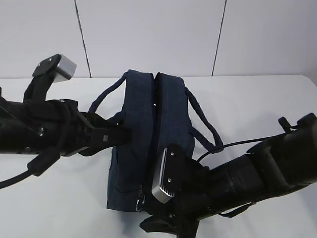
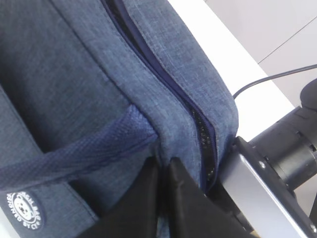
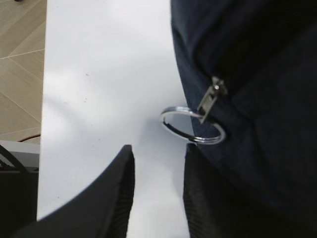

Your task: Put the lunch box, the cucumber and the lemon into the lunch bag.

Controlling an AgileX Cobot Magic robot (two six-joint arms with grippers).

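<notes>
The dark navy lunch bag (image 1: 143, 124) stands in the middle of the white table, its two strap handles hanging to either side. My left gripper (image 1: 124, 134) is shut on the bag's side fabric just below a handle strap (image 2: 89, 153), with cloth pinched between the tips (image 2: 162, 162). The zipper (image 2: 198, 124) runs along the top seam. My right gripper (image 3: 158, 148) stands open at the bag's near end, empty. The metal ring pull (image 3: 200, 141) hangs just beyond its tips. The lunch box, the cucumber and the lemon are out of view.
The white table (image 1: 257, 99) ends at an edge on the left of the right wrist view, with wooden floor (image 3: 20, 59) beyond. A black cable (image 1: 233, 144) runs from the right arm to its own gripper. A pale wall stands behind.
</notes>
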